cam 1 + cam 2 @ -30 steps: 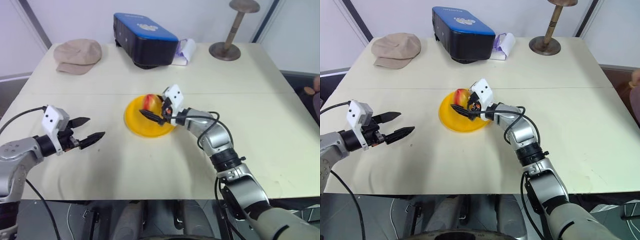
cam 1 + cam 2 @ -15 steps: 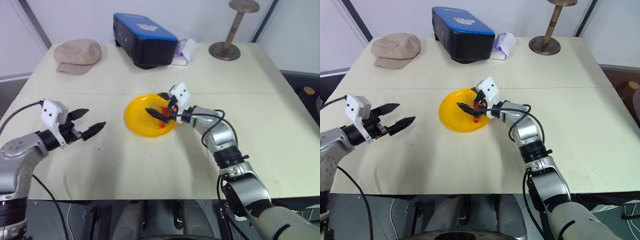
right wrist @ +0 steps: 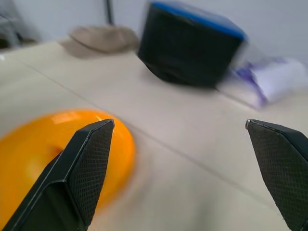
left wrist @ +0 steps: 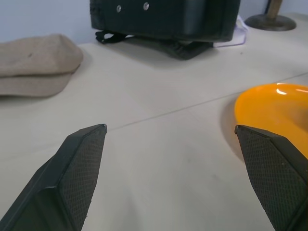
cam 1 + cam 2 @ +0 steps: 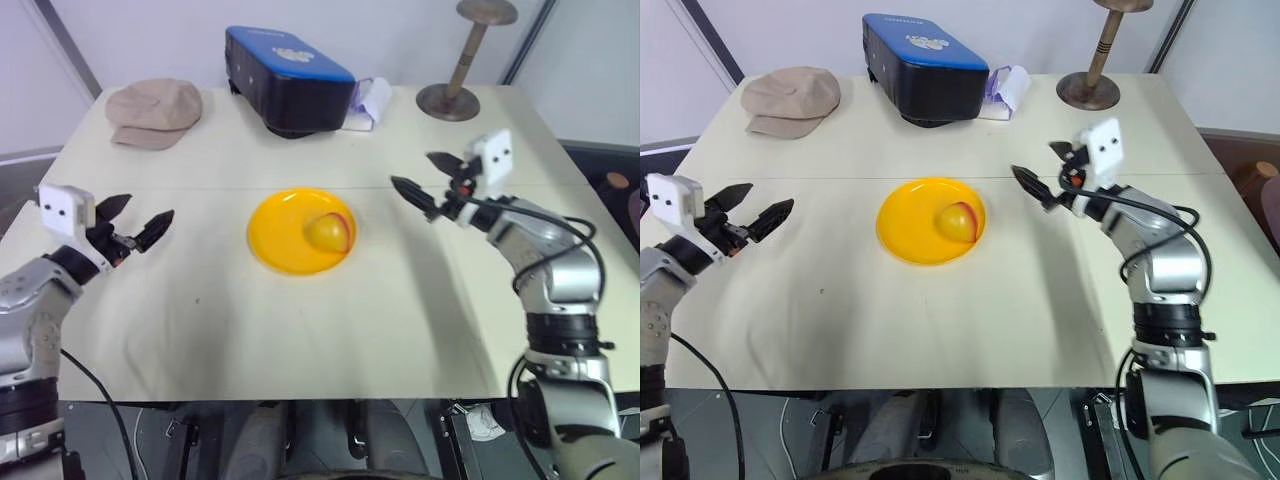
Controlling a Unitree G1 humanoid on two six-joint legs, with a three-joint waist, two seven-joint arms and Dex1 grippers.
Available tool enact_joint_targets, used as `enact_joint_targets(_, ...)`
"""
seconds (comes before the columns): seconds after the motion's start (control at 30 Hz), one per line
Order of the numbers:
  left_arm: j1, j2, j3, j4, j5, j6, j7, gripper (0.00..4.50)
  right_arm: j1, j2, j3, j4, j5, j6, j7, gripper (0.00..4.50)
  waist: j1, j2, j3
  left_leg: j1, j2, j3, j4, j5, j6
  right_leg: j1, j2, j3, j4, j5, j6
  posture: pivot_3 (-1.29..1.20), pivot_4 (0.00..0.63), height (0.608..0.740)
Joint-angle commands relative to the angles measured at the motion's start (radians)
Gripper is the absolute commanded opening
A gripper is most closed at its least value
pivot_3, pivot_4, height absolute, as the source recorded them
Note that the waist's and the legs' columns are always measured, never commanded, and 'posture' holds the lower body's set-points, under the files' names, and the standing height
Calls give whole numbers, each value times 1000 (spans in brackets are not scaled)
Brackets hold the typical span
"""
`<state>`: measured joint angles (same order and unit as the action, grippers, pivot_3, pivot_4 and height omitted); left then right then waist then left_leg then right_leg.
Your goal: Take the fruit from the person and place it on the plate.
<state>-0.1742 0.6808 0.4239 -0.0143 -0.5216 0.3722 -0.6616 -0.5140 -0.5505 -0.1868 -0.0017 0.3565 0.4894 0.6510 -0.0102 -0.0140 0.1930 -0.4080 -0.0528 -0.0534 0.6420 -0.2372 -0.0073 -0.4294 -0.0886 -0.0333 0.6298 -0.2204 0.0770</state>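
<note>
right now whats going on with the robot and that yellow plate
The fruit lies on the yellow plate at the middle of the table, toward the plate's right side, and nothing is holding it. The right gripper hangs open to the right of the plate, well apart from it. The left gripper is open too, off to the plate's left.
</note>
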Motion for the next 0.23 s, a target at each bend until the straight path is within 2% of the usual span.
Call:
enact_joint_targets(0.03,24,-21,3,-44,11,-22,18,4500,36,-30,-44,-27,-1,-22,-13,4485,-2,0,0,0,0,0,0,0,0,0,0,0,0,0,0,0,150,740)
enact_joint_targets(0.23,41,-52,-1,-54,11,-19,33,4500,84,-39,-62,-3,-4,-49,-32,4485,-1,0,0,0,1,0,1,0,0,0,1,0,0,0,0,0,150,740)
